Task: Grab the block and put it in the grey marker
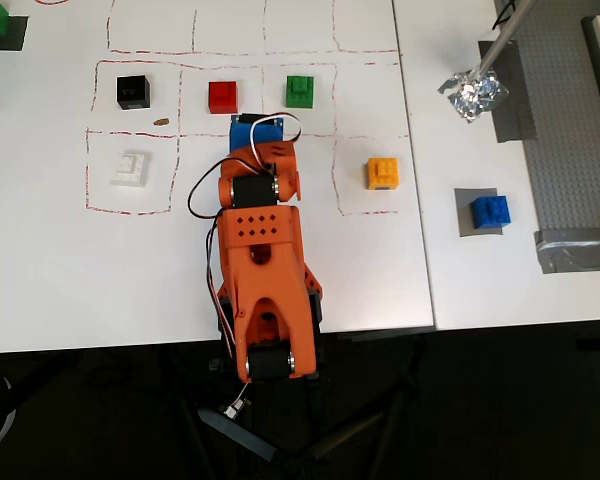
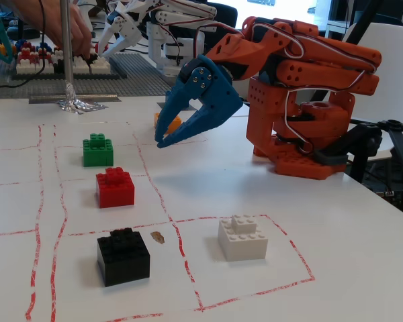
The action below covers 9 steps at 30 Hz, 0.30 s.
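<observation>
The blue block (image 1: 490,211) sits on the grey marker (image 1: 464,203) at the right of the overhead view, on the narrow table strip by the baseplate. My blue gripper (image 1: 255,126) is far to its left, over the red-lined grid just below the red and green bricks. In the fixed view the gripper (image 2: 158,137) hangs above the table with its tips pointing down and left. Its fingers stand slightly apart with nothing between them. The orange arm is folded back over its base. The fixed view shows the block and the marker only partly, behind the gripper.
Black (image 1: 133,91), red (image 1: 223,96), green (image 1: 300,90), white (image 1: 130,168) and orange-yellow (image 1: 383,172) bricks lie in the grid cells. Crumpled foil (image 1: 472,94) at a pole's foot and a studded grey baseplate (image 1: 570,120) are at the right. A person's hand (image 2: 70,20) works at the back.
</observation>
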Available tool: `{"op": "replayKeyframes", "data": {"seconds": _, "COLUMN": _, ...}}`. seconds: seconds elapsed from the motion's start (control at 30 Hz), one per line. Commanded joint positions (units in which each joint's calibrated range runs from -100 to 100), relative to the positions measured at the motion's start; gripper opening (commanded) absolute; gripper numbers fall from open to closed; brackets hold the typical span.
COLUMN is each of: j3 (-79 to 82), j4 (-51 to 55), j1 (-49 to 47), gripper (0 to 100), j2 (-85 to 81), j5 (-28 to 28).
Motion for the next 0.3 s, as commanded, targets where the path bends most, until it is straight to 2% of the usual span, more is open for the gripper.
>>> {"op": "replayKeyframes", "data": {"seconds": 0.0, "j3": 0.8, "j4": -0.3, "j1": 0.7, "gripper": 0, "j2": -0.9, "j5": 0.2}}
{"op": "replayKeyframes", "data": {"seconds": 0.27, "j3": 0.8, "j4": -0.3, "j1": 0.6, "gripper": 0, "j2": -0.9, "j5": 0.2}}
